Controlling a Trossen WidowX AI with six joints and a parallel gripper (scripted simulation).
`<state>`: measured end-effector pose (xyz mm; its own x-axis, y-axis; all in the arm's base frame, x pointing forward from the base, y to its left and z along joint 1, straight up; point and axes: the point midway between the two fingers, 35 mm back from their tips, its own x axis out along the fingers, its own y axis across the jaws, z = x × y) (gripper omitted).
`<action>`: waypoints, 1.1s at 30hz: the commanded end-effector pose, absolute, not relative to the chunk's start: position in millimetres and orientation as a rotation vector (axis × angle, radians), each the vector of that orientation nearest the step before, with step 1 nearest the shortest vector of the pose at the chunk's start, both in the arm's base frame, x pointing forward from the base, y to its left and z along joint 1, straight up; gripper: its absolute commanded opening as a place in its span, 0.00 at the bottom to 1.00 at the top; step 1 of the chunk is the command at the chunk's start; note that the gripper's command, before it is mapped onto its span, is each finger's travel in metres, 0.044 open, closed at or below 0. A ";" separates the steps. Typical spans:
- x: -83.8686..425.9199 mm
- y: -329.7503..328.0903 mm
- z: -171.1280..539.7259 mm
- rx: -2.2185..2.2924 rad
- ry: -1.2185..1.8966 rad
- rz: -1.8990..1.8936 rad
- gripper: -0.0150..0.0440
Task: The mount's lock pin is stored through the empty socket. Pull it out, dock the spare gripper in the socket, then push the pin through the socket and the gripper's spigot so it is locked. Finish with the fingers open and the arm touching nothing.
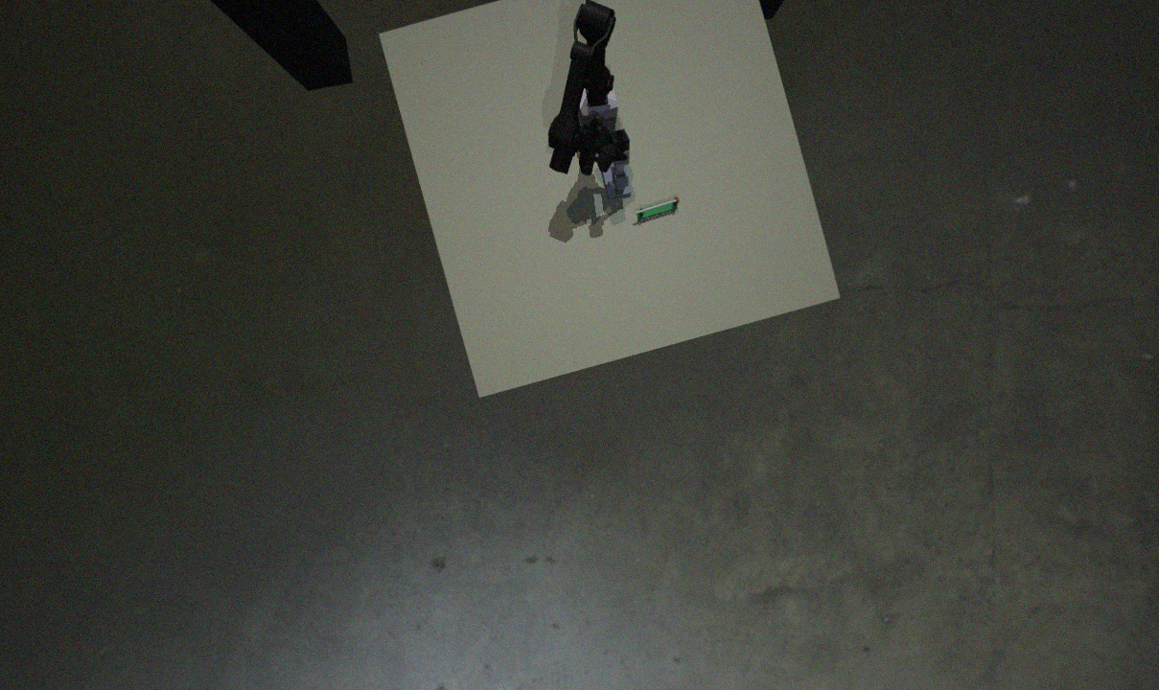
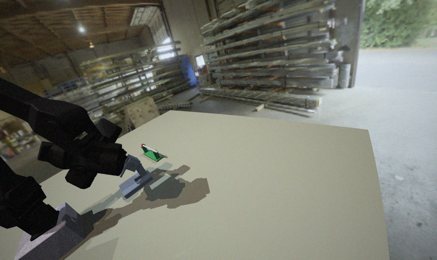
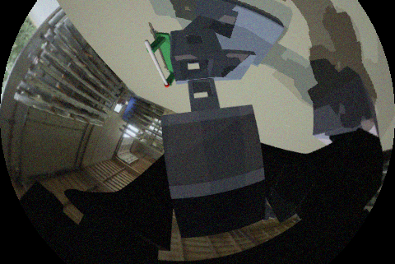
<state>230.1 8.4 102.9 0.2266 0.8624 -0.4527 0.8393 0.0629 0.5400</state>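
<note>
My gripper (image 3: 207, 148) is shut on the spare gripper (image 3: 214, 149), a dark grey block whose narrow spigot (image 3: 204, 104) with a square hole points at the mount. The blue-grey mount (image 1: 621, 181) (image 2: 129, 188) (image 3: 257, 31) stands on the table, with its raised socket (image 2: 133, 163) (image 3: 181, 50) directly ahead of the spigot. The whole spigot shows outside the socket, near its lower edge in the wrist view; the exact gap cannot be told. The white lock pin (image 1: 656, 205) (image 2: 150, 148) (image 3: 156, 62) with a red end lies on a green stand (image 1: 658, 211) (image 2: 153, 155) (image 3: 165, 48), out of the socket.
The green stand is just beyond the mount. The arm's black base part (image 2: 22, 207) stands on a pale grey block (image 2: 51, 241) behind the mount. The square table (image 1: 514, 334) (image 2: 261, 194) ends well past the stand.
</note>
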 end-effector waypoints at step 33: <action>255.5 10.0 66.0 1.764 1.586 0.043 0.25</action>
